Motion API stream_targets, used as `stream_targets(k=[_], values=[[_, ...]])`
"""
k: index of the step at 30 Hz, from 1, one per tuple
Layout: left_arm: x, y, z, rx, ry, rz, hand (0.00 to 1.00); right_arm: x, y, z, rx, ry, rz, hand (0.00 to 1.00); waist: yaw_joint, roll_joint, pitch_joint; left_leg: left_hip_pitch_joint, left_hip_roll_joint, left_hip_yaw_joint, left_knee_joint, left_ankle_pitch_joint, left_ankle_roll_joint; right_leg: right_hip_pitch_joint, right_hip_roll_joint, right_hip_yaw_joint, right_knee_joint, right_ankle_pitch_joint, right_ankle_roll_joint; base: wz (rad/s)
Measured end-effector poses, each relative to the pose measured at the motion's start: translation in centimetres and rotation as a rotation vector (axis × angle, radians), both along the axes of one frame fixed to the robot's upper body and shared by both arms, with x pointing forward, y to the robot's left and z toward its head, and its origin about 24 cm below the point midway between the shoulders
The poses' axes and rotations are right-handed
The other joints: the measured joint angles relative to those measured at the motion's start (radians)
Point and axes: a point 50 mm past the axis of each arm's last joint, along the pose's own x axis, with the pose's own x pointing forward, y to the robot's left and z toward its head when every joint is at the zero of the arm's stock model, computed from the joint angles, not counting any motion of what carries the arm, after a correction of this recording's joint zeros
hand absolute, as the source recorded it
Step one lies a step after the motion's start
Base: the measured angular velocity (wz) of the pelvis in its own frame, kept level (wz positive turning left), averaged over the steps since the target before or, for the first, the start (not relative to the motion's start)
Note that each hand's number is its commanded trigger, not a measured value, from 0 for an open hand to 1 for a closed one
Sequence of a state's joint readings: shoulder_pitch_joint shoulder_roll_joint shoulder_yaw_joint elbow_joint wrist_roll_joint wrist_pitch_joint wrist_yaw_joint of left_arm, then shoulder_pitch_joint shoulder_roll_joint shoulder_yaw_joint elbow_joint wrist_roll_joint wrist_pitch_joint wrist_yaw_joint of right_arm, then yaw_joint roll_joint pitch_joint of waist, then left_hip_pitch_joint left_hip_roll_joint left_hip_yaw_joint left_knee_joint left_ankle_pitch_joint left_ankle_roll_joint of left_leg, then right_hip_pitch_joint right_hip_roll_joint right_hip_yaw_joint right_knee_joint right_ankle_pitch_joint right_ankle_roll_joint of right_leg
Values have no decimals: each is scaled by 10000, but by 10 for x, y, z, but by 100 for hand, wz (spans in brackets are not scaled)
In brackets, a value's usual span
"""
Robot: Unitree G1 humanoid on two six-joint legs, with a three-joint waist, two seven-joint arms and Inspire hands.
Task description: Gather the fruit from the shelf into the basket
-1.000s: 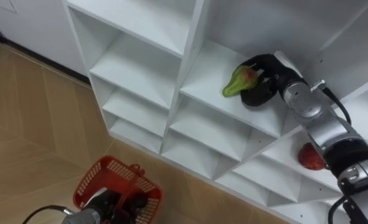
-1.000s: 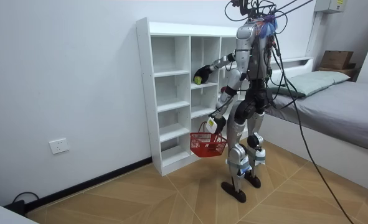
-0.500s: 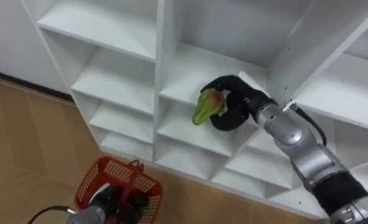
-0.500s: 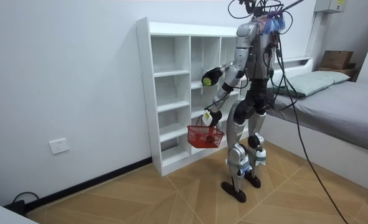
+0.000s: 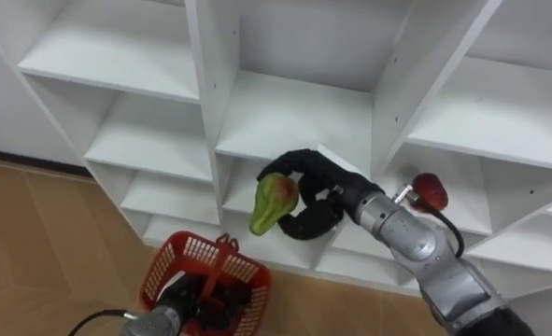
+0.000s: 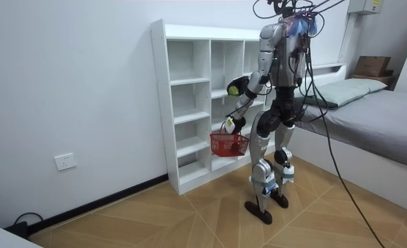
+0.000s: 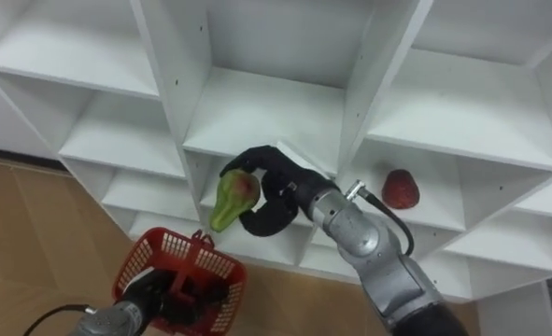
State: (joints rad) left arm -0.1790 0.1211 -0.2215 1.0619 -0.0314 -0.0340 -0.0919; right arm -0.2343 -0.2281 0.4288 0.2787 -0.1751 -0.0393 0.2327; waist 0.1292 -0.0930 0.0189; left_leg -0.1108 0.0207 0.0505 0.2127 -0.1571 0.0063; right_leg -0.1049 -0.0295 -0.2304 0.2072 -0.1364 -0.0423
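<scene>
A green pear-shaped fruit [image 5: 273, 203] with a red blush is out in front of the white shelf unit [image 5: 294, 117], and my black right hand [image 5: 315, 194] is shut round it. It hangs a little above the red wire basket [image 5: 206, 278], which dangles from my left hand [image 5: 184, 305] by its handle; that hand's black fingers show inside the basket. A red fruit [image 5: 431, 190] rests in the compartment to the right. The room view has me standing upright at the shelf unit [image 6: 189, 103], fruit [image 6: 235, 88] at chest height and basket [image 6: 229, 143] below it.
The shelf compartments around the hand are bare white boards with upright dividers [image 5: 423, 70]. Wooden floor [image 5: 42, 252] lies below. In the room view a bed [image 6: 368, 114] stands behind me at the right, and a wall socket [image 6: 65, 162] is low on the left wall.
My right hand has drawn the green fruit out of the middle compartment. The basket has come nearer under it. The head camera has shifted too.
</scene>
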Motion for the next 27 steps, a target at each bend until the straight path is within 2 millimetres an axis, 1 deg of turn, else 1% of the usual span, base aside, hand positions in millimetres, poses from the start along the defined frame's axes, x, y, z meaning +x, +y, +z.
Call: stream_targets(k=[4,5,6,8,9,10,12,15,21,24,26,27], values=[[6,-4,4,-301,-413,150,100,-3,6,-2,37,53,276,100,-85,8,6,-22,-1,9,-7,0,0,-13,0,-12,-16,1,3,0],[8,-6,6,-462,-544,198,100,-4,9,-3,166,87,315,100,-129,38,20,-23,0,7,-4,0,0,-12,-1,-18,-11,2,3,0],[8,-7,6,-499,-598,169,100,-4,10,-4,219,121,338,100,-150,60,17,-23,0,8,-4,0,0,-12,-2,-21,-12,2,3,0],[11,-13,8,-762,-767,105,100,-7,13,-12,251,393,437,100,-275,165,16,-70,-10,-44,-2,-2,2,-25,-17,-89,-14,2,3,7],[12,-15,9,-811,-807,57,100,-8,13,-16,204,525,436,100,-306,184,19,-80,-12,-56,-3,-2,2,-32,-18,-103,-14,1,3,8],[13,-17,10,-865,-854,-27,100,-11,13,-24,8,817,460,100,-344,214,20,-99,-13,-66,-7,-2,2,-49,-21,-132,-14,1,4,5],[14,-20,10,-1116,-892,150,100,-13,11,-34,-329,1196,451,100,-398,235,18,-209,-12,-82,0,-1,1,-167,-27,-156,-2,2,3,2],[14,-21,11,-1182,-936,115,100,-15,9,-43,-556,1510,365,100,-446,241,22,-239,-7,-74,23,-1,2,-206,-30,-144,20,1,3,0],[19,-24,15,-1271,-1193,-56,100,-15,7,-44,-1016,1377,448,100,-495,244,25,-592,-9,-51,160,-2,3,-540,-46,-125,114,1,2,-1],[21,-26,19,-1373,-1436,-154,100,-16,4,-46,-1492,1233,539,100,-479,289,53,-675,-12,-60,227,-7,9,-574,-53,-139,114,1,3,0],[25,-27,23,-1467,-1764,-218,100,-16,1,-46,-1827,1012,474,100,-487,381,106,-714,-13,-73,257,-7,10,-602,-58,-149,140,0,2,0],[26,-28,24,-1526,-1829,-208,100,-17,0,-48,-1870,1007,397,100,-477,437,104,-714,-16,-77,261,-7,10,-602,-61,-142,147,-1,2,0]])
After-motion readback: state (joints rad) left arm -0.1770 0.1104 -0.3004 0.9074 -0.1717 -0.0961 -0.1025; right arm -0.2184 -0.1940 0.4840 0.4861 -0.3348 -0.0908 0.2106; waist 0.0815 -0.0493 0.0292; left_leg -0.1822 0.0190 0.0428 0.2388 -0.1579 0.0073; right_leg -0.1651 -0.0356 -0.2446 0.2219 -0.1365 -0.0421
